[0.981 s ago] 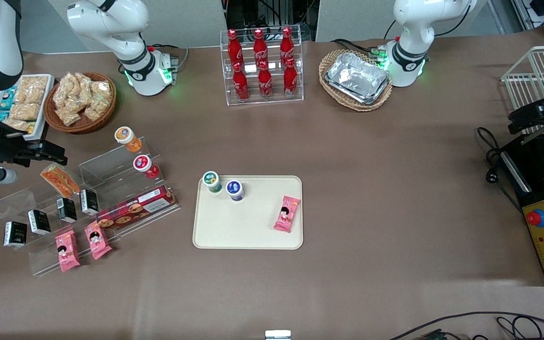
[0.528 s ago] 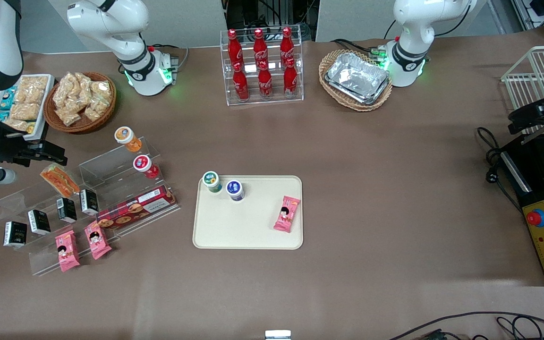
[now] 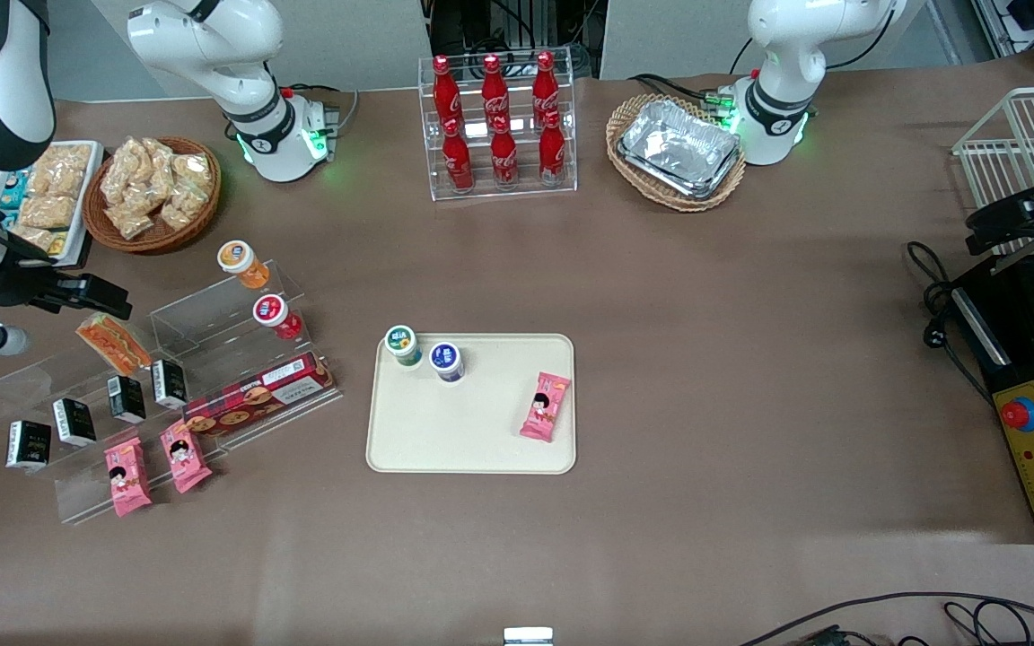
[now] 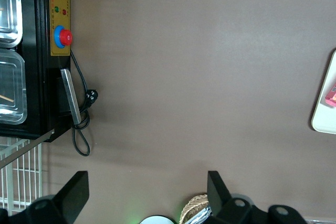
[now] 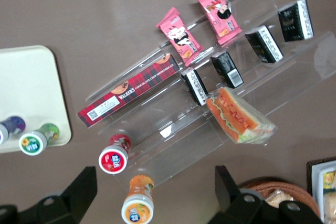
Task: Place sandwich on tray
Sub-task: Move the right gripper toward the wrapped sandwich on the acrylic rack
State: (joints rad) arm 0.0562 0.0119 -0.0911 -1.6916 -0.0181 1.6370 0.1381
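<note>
The sandwich (image 3: 113, 343), a wrapped wedge with orange and green layers, lies on the top step of a clear acrylic stand (image 3: 212, 323) toward the working arm's end of the table. It also shows in the right wrist view (image 5: 239, 115). My gripper (image 3: 91, 289) hovers above the table, open and empty, just farther from the front camera than the sandwich; its fingers stand wide apart in the right wrist view (image 5: 155, 192). The cream tray (image 3: 472, 431) lies mid-table, and one corner of it shows in the right wrist view (image 5: 26, 87).
Two small jars (image 3: 425, 350) and a pink packet (image 3: 545, 406) are on the tray. The stand holds black boxes (image 3: 127, 398), a red biscuit box (image 3: 258, 394), pink packets (image 3: 156, 465) and two jars (image 3: 263, 292). A snack basket (image 3: 153, 192) and a white snack tray (image 3: 43, 199) stand near my gripper.
The working arm's upper part has shifted slightly toward the table's middle. The gripper has hardly moved and stays open. Nothing on the table has moved.
</note>
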